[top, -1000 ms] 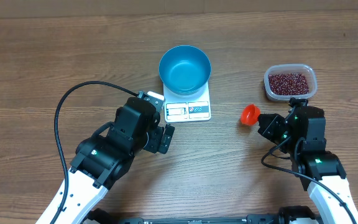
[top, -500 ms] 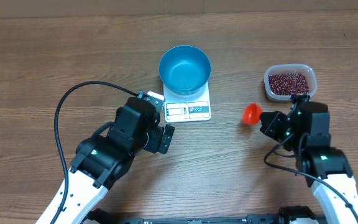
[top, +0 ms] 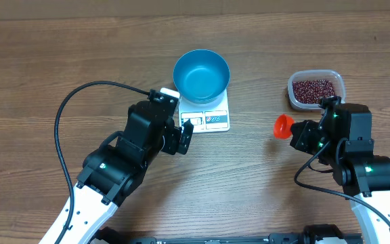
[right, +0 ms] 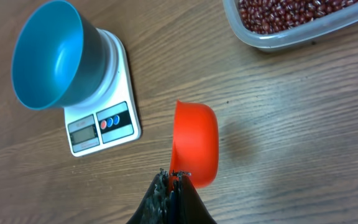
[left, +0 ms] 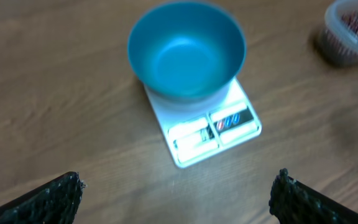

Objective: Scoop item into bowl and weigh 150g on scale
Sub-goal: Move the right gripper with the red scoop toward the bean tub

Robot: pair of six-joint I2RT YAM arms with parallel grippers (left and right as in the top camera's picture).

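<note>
An empty blue bowl (top: 201, 75) (left: 186, 51) (right: 53, 55) stands on a small white scale (top: 204, 116) (left: 211, 127) (right: 101, 121) at the table's middle back. A clear tub of red beans (top: 315, 89) (right: 294, 18) (left: 350, 30) sits at the right. My right gripper (top: 298, 133) (right: 174, 177) is shut on the handle of a red scoop (top: 282, 126) (right: 195, 142), held above the table between the scale and the tub, its cup tipped on its side. My left gripper (top: 183, 133) (left: 176, 199) is open with nothing between its fingers, just in front of the scale.
The wooden table (top: 46, 74) carries nothing else. A black cable (top: 66, 115) loops over the left arm. The left arm's body lies at the front left, the right arm's at the front right.
My right gripper has lifted and moved right with the red scoop. My left gripper has moved back toward the scale.
</note>
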